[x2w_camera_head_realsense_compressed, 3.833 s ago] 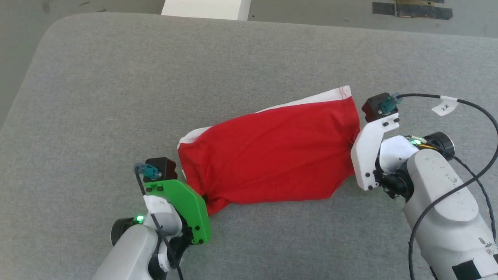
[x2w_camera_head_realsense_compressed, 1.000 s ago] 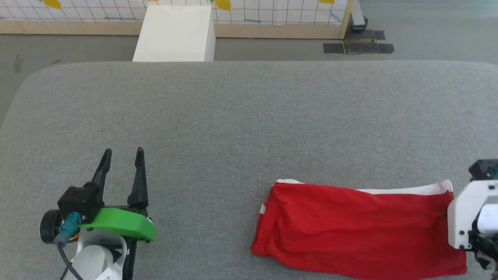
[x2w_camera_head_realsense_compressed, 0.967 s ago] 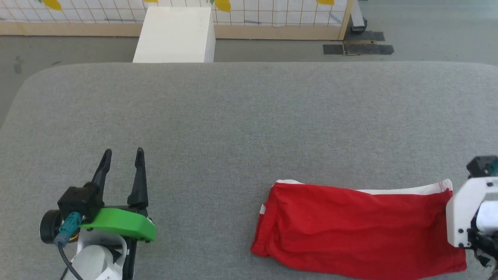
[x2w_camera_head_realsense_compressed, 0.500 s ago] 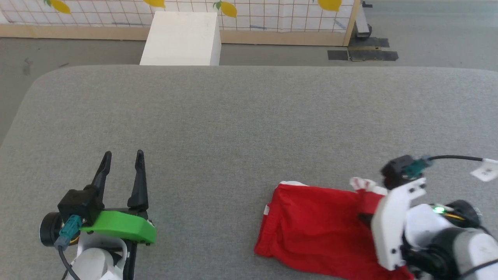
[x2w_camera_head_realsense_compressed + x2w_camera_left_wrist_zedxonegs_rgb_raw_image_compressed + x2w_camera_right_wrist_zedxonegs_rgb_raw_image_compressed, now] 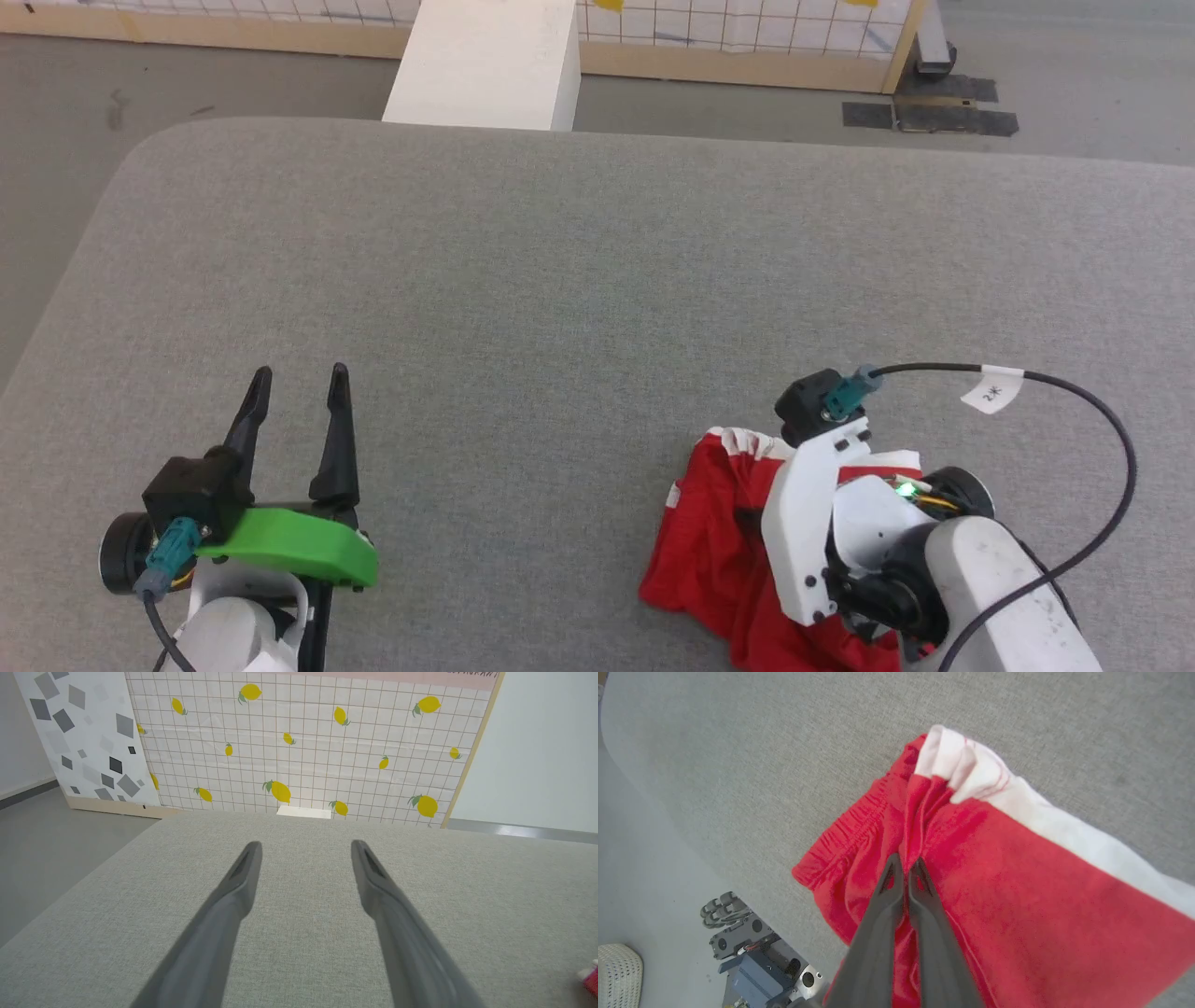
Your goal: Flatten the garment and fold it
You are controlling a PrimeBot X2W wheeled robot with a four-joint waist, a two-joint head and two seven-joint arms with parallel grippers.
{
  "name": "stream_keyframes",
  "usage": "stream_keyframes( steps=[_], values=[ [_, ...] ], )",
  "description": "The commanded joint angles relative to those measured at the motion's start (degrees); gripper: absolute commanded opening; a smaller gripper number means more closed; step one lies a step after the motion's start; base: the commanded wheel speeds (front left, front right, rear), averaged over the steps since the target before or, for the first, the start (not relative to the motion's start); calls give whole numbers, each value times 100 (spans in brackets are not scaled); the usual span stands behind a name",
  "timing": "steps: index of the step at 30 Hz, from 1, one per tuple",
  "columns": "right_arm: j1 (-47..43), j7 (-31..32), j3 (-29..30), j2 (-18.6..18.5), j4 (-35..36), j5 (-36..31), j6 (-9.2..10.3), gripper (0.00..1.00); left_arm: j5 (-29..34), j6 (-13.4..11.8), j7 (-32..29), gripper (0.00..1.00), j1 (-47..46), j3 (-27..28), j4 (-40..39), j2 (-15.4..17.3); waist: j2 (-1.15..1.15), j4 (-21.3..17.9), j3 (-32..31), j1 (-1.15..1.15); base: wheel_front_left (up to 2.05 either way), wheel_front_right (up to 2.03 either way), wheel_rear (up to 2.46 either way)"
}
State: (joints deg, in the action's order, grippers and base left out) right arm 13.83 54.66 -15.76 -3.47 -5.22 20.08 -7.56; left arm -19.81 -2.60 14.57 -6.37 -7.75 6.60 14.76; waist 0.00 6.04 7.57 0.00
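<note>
Grey woven upholstery covers the broad padded surface (image 5: 560, 280), whose far edge at 12 o'clock meets a white block (image 5: 485, 61) on the floor. At about 5 o'clock on this surface in the head view lies the garment (image 5: 709, 551), bunched into a rumpled red heap, part of it under the right arm's white bracket. In the right wrist view its white band (image 5: 1064, 830) runs from 12 toward 3 o'clock, bunched at the top, and a gathered red hem sits at 9 o'clock. The right gripper (image 5: 906, 863) has its 2 fingers pressed together on a raised red fold near the middle of the cloth. The left gripper (image 5: 300, 370) rests at 7 o'clock, well apart from the garment, its 2 fingers spread with bare grey cloth between them, pointing toward 12 o'clock.
</note>
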Motion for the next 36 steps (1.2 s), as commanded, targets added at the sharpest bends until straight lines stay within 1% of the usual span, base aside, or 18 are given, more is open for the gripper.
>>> stream_keyframes(
  steps=[1, 2, 3, 8, 10, 12, 14, 16, 18, 20, 23, 26, 29, 32, 36],
  values=[
    [273, -388, -169, 53, -395, 6, 8, 5, -22, -7, 42, 100, 14, 18, 1, -43, 0, 43, 83, 0, 0, 0, 0],
    [305, -463, -261, 54, -433, 83, 8, 71, -23, -2, 42, 100, 10, 19, 5, -46, 0, 43, 93, 0, 0, 0, 0],
    [346, -536, -389, 55, -460, 189, 8, 100, -24, 3, 42, 100, 6, 25, 11, -50, 0, 33, 99, 0, 0, 0, 0],
    [572, -859, -869, 57, -280, 709, 8, 100, -23, 10, 42, 100, 7, 68, 38, -61, 0, -115, 73, 0, 0, 0, 0],
    [651, -971, -930, 57, -147, 820, 8, 100, -15, 10, 42, 100, 23, 88, 38, -56, 0, -205, 42, 0, 0, 0, 0],
    [708, -1137, -851, 58, 34, 852, 8, 100, -3, 7, 42, 100, 44, 114, 23, -53, 0, -305, 0, 0, 0, 0, 0],
    [695, -1337, -587, 58, 249, 782, 8, 100, 18, 3, 42, 100, 52, 145, -23, -59, 0, -392, -40, 0, 0, 0, 0],
    [589, -1465, -183, 58, 442, 485, 8, 100, 36, -5, 42, 100, 66, 179, -63, -73, 0, -477, -73, 0, 0, 0, 0],
    [347, -1545, 340, 14, 678, 51, 8, 100, 59, -15, 42, 100, 78, 201, -101, -98, 0, -546, -89, 0, 0, 0, 0],
    [20, -1518, 779, -12, 834, -227, 8, 100, 73, -19, 42, 100, 110, 235, -137, -108, 0, -602, -100, 0, 0, 0, 0],
    [-473, -1417, 1160, -108, 959, -596, 8, 100, 87, -10, 42, 100, 154, 280, -185, -118, 0, -647, -85, 0, 0, 0, 0],
    [-936, -1330, 1268, -109, 900, -768, 8, 100, 104, 2, 42, 100, 202, 322, -216, -136, 0, -670, -63, 0, 0, 0, 0],
    [-1167, -1316, 1138, -76, 718, -769, 8, 100, 122, 9, 42, 100, 250, 348, -238, -163, 0, -670, -46, 0, 0, 0, 0],
    [-1204, -1382, 971, -37, 430, -759, 8, 100, 146, 18, 42, 100, 285, 353, -253, -198, 0, -645, -29, 0, 0, 0, 0],
    [-1058, -1510, 812, -4, -141, -826, 8, 100, 176, 48, 42, 100, 298, 329, -229, -242, 0, -570, -23, 0, 0, 0, 0]
  ],
)
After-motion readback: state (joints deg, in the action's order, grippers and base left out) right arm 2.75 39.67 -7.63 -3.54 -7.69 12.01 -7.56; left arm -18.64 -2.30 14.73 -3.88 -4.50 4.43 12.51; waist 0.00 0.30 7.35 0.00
